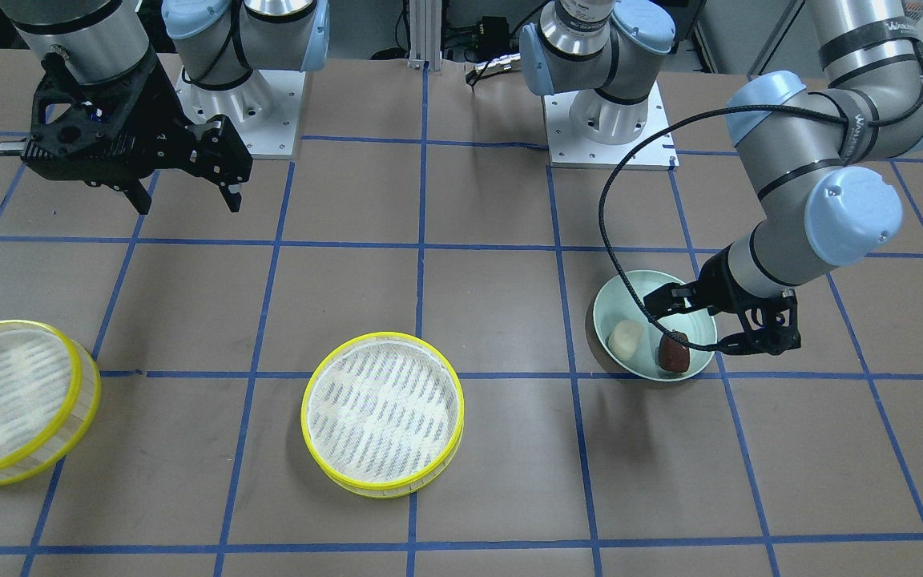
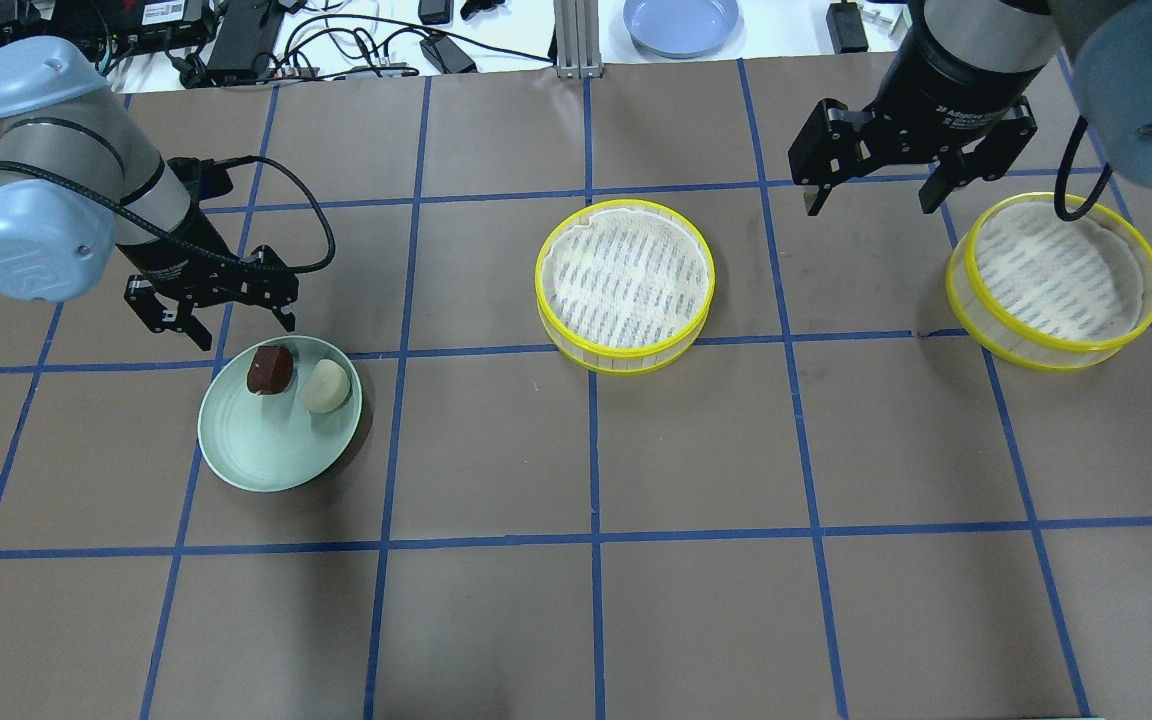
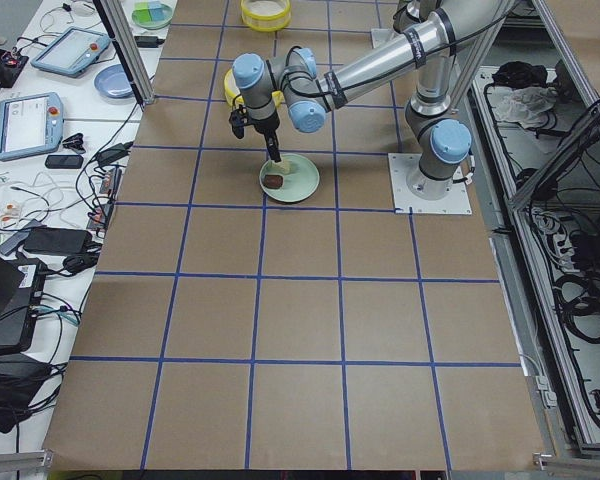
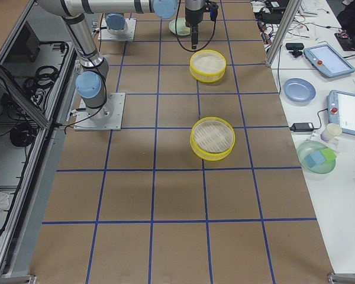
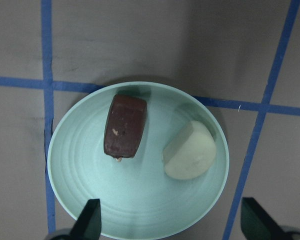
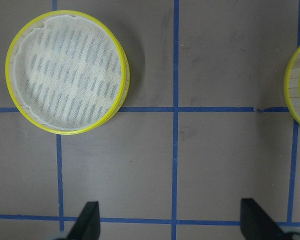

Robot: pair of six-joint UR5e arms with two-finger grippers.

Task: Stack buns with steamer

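Note:
A dark reddish-brown bun [image 2: 269,369] and a cream-white bun [image 2: 325,386] lie side by side on a pale green plate [image 2: 266,450] at the table's left. My left gripper [image 2: 246,332] is open and empty, hovering over the plate's edge beside the brown bun. Its wrist view shows the brown bun [image 5: 124,126] and cream bun [image 5: 190,152] ahead of the fingertips [image 5: 92,212]. One yellow-rimmed steamer [image 2: 625,285] stands mid-table. A second steamer [image 2: 1054,280] stands at the right, its top ring level. My right gripper [image 2: 870,205] is open and empty, raised between the steamers.
A blue plate [image 2: 681,22] and cables lie on the bench beyond the table's far edge. The two arm bases [image 1: 237,104] stand on the robot's side of the table. Blue tape lines grid the brown tabletop.

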